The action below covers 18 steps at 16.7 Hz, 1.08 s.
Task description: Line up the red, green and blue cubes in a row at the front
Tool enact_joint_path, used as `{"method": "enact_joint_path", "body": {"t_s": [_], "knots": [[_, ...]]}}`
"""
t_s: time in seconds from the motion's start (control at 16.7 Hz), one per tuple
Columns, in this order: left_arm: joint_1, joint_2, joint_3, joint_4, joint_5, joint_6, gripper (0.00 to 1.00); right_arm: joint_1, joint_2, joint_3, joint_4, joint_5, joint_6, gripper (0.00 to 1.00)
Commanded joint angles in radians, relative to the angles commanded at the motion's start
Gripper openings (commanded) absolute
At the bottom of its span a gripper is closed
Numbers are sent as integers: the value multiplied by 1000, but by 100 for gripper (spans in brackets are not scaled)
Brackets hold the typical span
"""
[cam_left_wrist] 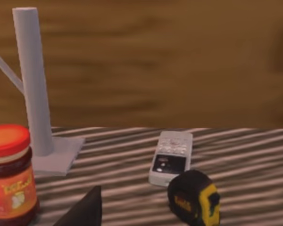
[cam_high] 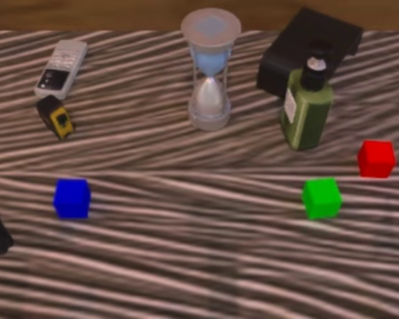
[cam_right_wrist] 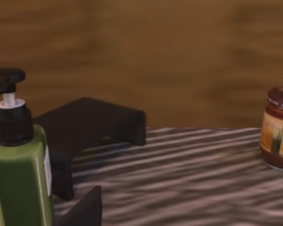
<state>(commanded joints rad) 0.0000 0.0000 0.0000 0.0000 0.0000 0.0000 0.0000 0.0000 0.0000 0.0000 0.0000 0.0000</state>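
Starting means reaching the blue cube (cam_high: pixel 72 198) at near left; green cube (cam_high: pixel 321 197) and red cube (cam_high: pixel 376 159) sit right. Left tool (cam_left_wrist: pixel 83 210) state: cannot tell.

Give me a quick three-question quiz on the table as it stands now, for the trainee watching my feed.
1. True or false: the red cube, green cube and blue cube already stand in one row.
2. Which cube is alone on the table's left side? A) red B) green C) blue
3. Fill in: the tall object at the back centre, between the remote and the pump bottle, is an ______.

Key
1. False. Blue and green are roughly level but far apart, and red sits further back near the right edge.
2. C.
3. Hourglass.
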Motion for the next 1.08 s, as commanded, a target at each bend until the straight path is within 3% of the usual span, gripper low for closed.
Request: {"method": "enact_joint_path", "body": {"t_s": [0.24, 0.48, 1.08], "knots": [[0, 0, 0, 0, 0, 0, 100, 4, 31, 30, -21, -1, 4, 100], [0, 0, 0, 0, 0, 0, 100, 18, 219, 213, -139, -2, 26, 100], [0, 0, 0, 0, 0, 0, 100, 74, 1268, 1015, -679, 5, 112, 100]]}}
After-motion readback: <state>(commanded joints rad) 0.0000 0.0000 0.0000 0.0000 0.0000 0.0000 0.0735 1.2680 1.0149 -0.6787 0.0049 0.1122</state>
